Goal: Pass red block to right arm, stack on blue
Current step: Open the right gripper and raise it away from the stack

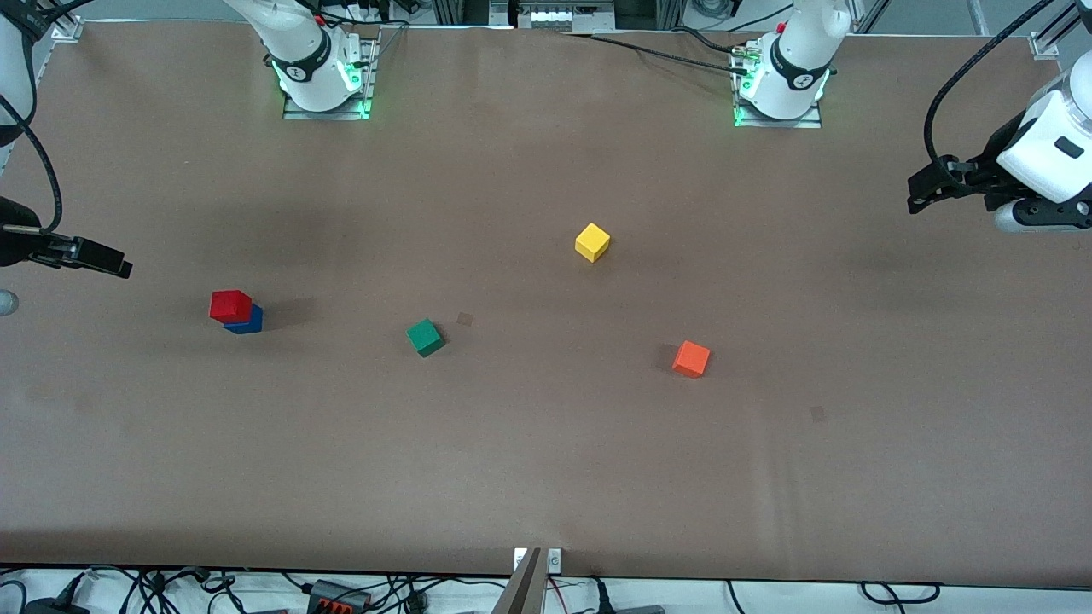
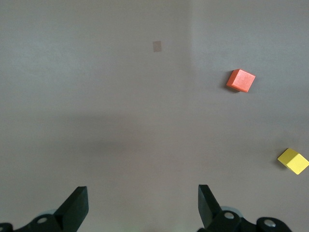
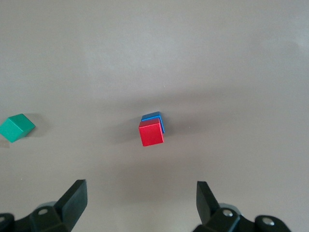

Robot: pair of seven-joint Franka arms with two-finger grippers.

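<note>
Red on blue: the red block (image 1: 230,305) sits on the blue block (image 1: 248,321), slightly skewed, toward the right arm's end of the table (image 1: 546,477). The right gripper (image 3: 140,205) hangs above that end, fingers spread wide and holding nothing. A green cube (image 1: 425,337) lies nearby toward the middle, then a yellow cube (image 1: 592,242) and an orange cube (image 1: 691,359). The left gripper (image 2: 142,208) is raised over its own end, also spread and empty.

I can read no text, label, brand or number anywhere here. My cubes and tabletop are plain.
</note>
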